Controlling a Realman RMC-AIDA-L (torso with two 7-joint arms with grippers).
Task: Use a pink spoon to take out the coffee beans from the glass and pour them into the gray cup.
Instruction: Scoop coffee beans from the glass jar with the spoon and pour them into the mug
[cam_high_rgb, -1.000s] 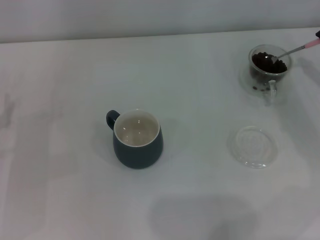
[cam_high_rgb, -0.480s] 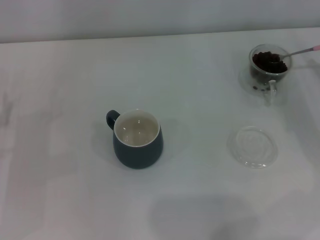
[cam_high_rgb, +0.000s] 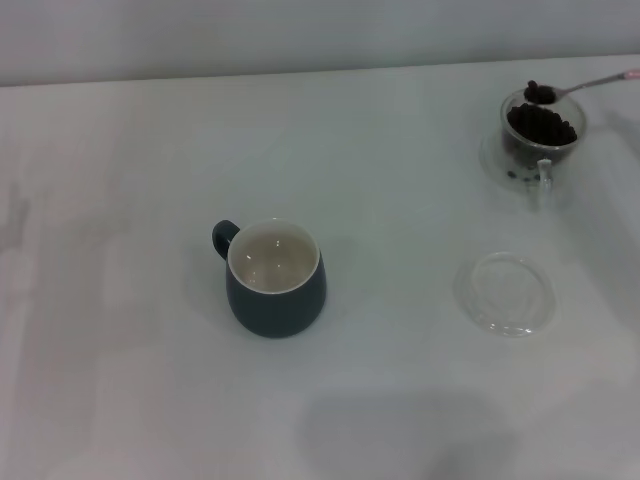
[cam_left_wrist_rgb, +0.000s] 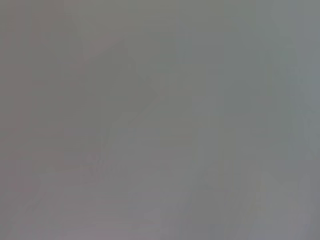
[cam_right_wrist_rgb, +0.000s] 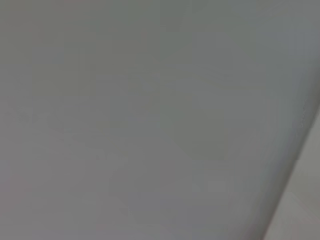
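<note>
No part of the robot's body appears in any view. Neither arm nor gripper is visible; both wrist views show only a plain, featureless grey surface.

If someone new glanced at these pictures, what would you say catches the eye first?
The rounded dark blue-gray ceramic mug with its empty cream inside stands alone mid-table. At the far right, a slim metal teaspoon with a pale pink handle holds dark coffee beans just above the small clear glass cup heaped with more. A flat clear glass saucer lies nearer, apart.

A pale white table (cam_high_rgb: 120, 380) meets a plain grey wall (cam_high_rgb: 300, 35).
</note>
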